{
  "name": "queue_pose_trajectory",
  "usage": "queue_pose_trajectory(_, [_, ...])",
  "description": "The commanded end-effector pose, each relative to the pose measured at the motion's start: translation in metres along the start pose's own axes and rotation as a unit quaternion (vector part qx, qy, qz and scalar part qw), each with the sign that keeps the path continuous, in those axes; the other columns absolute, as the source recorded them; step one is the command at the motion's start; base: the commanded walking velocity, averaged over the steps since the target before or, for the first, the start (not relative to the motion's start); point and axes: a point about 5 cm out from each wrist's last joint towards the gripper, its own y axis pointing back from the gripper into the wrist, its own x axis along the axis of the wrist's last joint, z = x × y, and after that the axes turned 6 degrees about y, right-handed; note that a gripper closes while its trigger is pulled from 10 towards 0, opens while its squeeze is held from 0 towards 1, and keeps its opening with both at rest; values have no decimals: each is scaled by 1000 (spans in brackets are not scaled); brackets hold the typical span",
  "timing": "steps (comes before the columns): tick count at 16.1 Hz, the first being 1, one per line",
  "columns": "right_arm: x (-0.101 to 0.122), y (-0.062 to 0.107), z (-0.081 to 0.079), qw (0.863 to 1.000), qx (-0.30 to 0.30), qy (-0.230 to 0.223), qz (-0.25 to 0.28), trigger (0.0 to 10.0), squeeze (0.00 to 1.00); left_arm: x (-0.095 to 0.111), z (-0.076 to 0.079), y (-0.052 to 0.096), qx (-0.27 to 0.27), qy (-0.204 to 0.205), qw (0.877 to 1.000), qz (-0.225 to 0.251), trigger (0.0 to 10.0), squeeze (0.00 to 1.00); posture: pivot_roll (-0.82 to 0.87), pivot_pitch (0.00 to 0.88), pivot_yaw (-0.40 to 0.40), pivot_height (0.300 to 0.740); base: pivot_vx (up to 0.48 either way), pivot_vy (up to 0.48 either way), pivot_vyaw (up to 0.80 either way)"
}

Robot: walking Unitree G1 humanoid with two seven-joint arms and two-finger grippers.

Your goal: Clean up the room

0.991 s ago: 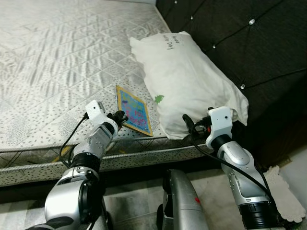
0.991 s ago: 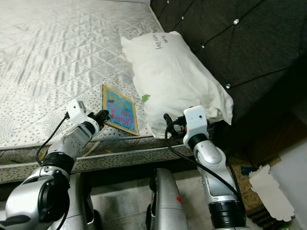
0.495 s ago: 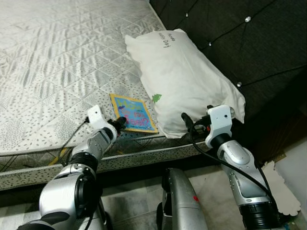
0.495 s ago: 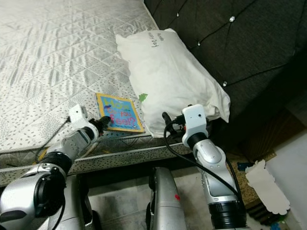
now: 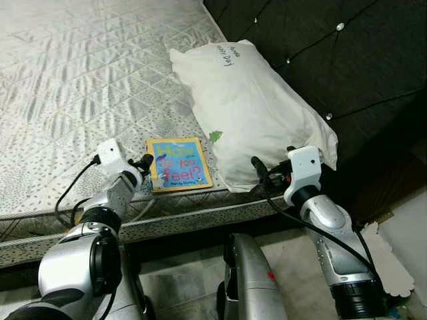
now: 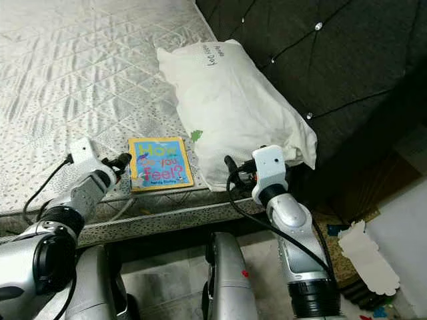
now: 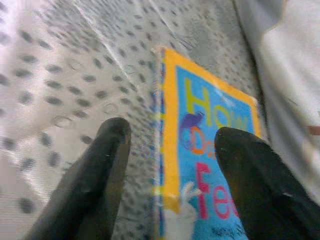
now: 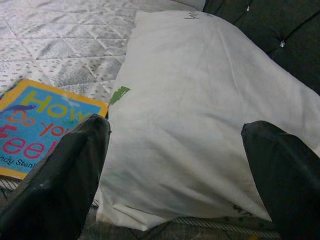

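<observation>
Book [image 5: 177,164] lying flat on mattress [image 5: 73,87], near front edge, just left of pillow [image 5: 250,110]. Yellow border, blue cover facing up. Left gripper [image 5: 148,162] at book's left edge, fingers [image 7: 95,175] parted, one on bare mattress beside book, the other over cover; not grasping. Right gripper [image 6: 231,172] just right of book, at pillow's front lower corner, fingers [image 8: 60,185] spread wide, holding nothing. Pillow against dark tufted headboard [image 5: 347,73], to book's right.
</observation>
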Motion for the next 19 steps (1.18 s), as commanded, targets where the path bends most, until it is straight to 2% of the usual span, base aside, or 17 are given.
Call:
queue_pose_trajectory(1, [-3,-1,5,1000,-9,4,-9,10000,0,2,10,-2,-6,-15,1000,15,10000,1000,-251,40,-139,538,0,0,0])
queue_pose_trajectory(4, [-2,-5,1,1000,-8,-3,-2,10000,0,7,22,-1,-14,-25,997,66,10000,1000,-229,33,-129,538,0,0,0])
queue_pose_trajectory(5, [-2,-9,-5,1000,-5,-13,0,10000,0,2,23,3,-15,-49,995,88,10000,1000,-198,25,-121,538,0,0,0])
queue_pose_trajectory(6, [-1,-12,-9,1000,-1,-20,3,10000,0,-1,21,7,-6,-67,992,105,10000,1000,-193,24,-120,538,0,0,0])
queue_pose_trajectory(9, [-3,-21,-22,999,14,-41,3,10000,0,-12,-1,37,40,-142,976,158,10000,1000,-126,5,-98,538,0,0,0])
queue_pose_trajectory(11, [-3,-28,-28,998,17,-60,7,10000,0,-11,-15,60,88,-173,965,179,10000,1000,-86,0,-86,538,0,0,0])
queue_pose_trajectory(12, [-2,-32,-30,998,16,-68,10,10000,0,-11,-20,66,106,-182,961,181,10000,1000,-71,0,-81,538,0,0,0])
queue_pose_trajectory(13, [5,-39,-33,997,19,-75,27,10000,0,-10,-22,73,116,-187,960,176,10000,416,-55,0,-74,538,0,0,0])
queue_pose_trajectory(14, [12,-43,-36,994,27,-92,51,10000,0,-8,-22,79,120,-203,955,178,10000,0,-43,0,-70,538,0,0,0])
queue_pose_trajectory(15, [17,-47,-37,992,30,-104,63,10000,0,-6,-21,81,126,-217,952,175,10000,0,-31,0,-65,538,0,0,0])
queue_pose_trajectory(17, [24,-57,-41,987,31,-132,82,10000,0,0,-12,86,91,-207,957,181,10000,0,-12,0,-55,558,0,0,0])
queue_pose_trajectory(19, [27,-61,-44,986,31,-141,86,10000,0,2,-10,84,95,-205,957,182,10000,0,-12,0,-45,578,0,0,0])
